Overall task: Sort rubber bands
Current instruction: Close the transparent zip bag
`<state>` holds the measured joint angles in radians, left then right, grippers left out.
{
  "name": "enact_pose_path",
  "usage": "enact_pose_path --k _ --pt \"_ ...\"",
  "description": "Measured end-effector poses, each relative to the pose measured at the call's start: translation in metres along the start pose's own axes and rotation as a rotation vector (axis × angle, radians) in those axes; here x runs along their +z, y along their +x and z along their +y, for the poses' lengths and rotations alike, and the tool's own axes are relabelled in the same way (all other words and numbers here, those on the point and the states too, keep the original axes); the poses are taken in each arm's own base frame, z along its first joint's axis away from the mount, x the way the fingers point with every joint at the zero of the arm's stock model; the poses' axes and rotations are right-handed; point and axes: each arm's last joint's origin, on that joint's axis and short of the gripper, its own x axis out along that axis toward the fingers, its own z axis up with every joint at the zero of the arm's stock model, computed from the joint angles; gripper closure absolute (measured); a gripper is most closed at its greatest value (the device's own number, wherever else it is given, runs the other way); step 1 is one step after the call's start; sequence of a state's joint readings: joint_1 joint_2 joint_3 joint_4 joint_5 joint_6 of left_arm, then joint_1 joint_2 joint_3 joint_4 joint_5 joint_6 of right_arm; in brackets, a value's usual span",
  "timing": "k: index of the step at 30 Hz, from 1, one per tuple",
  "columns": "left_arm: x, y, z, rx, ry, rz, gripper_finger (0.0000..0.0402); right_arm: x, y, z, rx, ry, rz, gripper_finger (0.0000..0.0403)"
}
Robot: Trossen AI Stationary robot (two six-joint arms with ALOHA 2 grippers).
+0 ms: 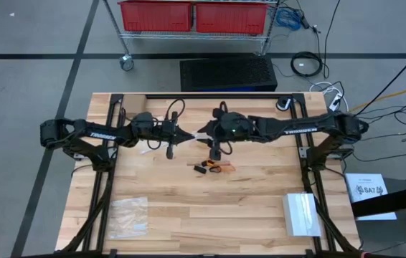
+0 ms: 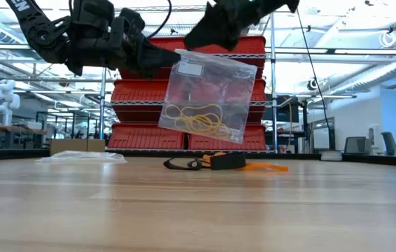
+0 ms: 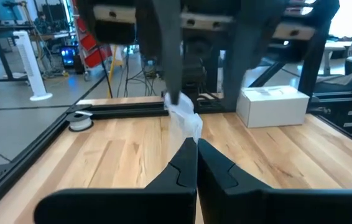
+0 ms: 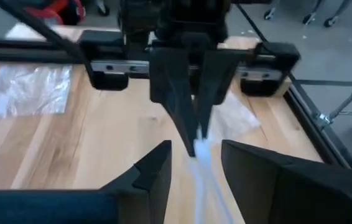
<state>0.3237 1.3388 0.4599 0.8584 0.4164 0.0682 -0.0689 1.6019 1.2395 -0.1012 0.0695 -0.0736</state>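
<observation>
High view: my left gripper (image 1: 189, 136) and right gripper (image 1: 201, 134) meet tip to tip over the table (image 1: 253, 208); a small pile of bands (image 1: 214, 168) lies just below them, and a flat spare bag (image 1: 128, 217) lies well apart near the front left.

Low view: a clear bag (image 2: 208, 98) hangs in the air, tilted, pinched by its upper left corner; yellow bands (image 2: 198, 119) sag in its lower part. The pile (image 2: 222, 162) of black and orange bands rests on the wood beneath. The spare bag (image 2: 79, 157) lies flat at the left.

Left wrist view: my left fingers (image 3: 196, 163) are clenched together on the bag's edge (image 3: 185, 118); the other arm's fingers stand open around it.

Right wrist view: my right fingers (image 4: 157, 171) stand apart around the film's edge (image 4: 199, 149), so the right appears released; the left fingers pinch it opposite.

Handling: bands are light, soft and springy, likely to snag; best pinched at a loop's raised strand. The bag is limp and slippery, so hold it at the rim.

Contents: hanging bag, yellow bands only; spare bag, contents cannot be told.
</observation>
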Motion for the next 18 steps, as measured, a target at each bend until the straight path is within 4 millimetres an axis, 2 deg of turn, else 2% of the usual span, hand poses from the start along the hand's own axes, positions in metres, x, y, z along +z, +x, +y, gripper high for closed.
enact_pose_path --k 8,12,16,18 --pt "-0.001 0.0 0.0 0.001 -0.005 0.013 0.0401 0.007 0.025 -0.003 -0.002 -0.045 0.176 0.0284" --pt "-0.002 0.0 0.0 0.001 0.01 0.018 0.0401 0.007 0.031 -0.002 0.0 -0.06 0.199 0.0331" --pt "-0.002 0.0 0.0 0.004 0.011 0.021 0.0401 0.01 0.028 -0.003 0.002 -0.07 0.196 0.0386" --pt "-0.001 0.0 0.0 0.006 0.013 0.016 0.0401 0.011 0.024 -0.003 0.004 -0.07 0.196 0.0393"
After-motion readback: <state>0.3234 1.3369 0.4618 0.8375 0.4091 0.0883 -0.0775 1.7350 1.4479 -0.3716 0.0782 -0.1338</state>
